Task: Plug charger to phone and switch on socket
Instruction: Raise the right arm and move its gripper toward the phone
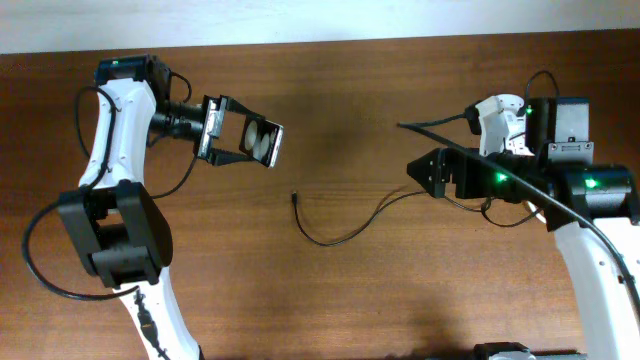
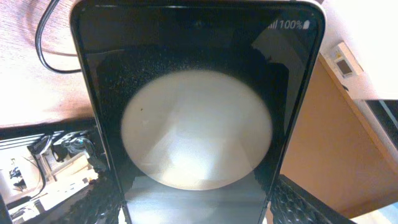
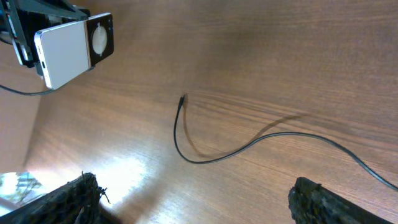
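Note:
My left gripper [image 1: 240,140] is shut on the black phone [image 1: 262,142] and holds it up off the table at the back left. The phone's glossy screen [image 2: 196,124] fills the left wrist view between the fingers [image 2: 196,202]. The right wrist view shows its pale back [image 3: 65,53]. The charger's thin black cable [image 1: 345,230] lies curved on the table, plug tip [image 1: 293,197] free, also in the right wrist view [image 3: 181,99]. My right gripper [image 1: 425,172] is open and empty, above the table right of the cable [image 3: 193,199]. The white socket [image 1: 497,113] shows partly behind the right arm.
The cable's far end runs under the right arm [image 1: 560,185], where its adapter is hidden. A pale wall edge [image 1: 320,15] borders the wooden table [image 1: 330,300] at the back. Black arm cables [image 1: 40,270] loop beside the left arm.

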`<state>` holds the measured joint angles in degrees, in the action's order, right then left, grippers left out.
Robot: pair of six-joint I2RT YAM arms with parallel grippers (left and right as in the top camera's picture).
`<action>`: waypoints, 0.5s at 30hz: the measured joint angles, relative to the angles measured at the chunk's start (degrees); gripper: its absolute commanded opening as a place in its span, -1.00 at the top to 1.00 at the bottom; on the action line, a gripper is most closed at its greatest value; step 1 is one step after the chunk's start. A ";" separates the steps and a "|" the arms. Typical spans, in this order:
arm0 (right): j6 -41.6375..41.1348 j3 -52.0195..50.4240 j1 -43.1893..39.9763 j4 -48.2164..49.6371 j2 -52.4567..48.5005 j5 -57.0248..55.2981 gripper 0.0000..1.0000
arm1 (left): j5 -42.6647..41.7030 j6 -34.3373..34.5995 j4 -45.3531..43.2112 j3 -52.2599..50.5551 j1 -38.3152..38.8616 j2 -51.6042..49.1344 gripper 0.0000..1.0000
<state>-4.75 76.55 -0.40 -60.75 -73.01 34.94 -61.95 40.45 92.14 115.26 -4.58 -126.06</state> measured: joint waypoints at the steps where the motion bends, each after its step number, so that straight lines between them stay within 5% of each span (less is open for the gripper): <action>1: 0.00 0.00 0.00 -0.07 -0.24 0.24 -1.00 | 0.55 -0.02 -0.02 0.00 0.00 0.00 1.00; 15: -0.02 0.00 0.00 -0.13 -0.24 0.76 -1.00 | 5.20 4.24 -0.02 0.02 1.22 0.00 1.00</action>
<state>-4.78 76.55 -0.40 -60.88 -73.25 35.70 -56.75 44.69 92.12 115.28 -3.36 -126.06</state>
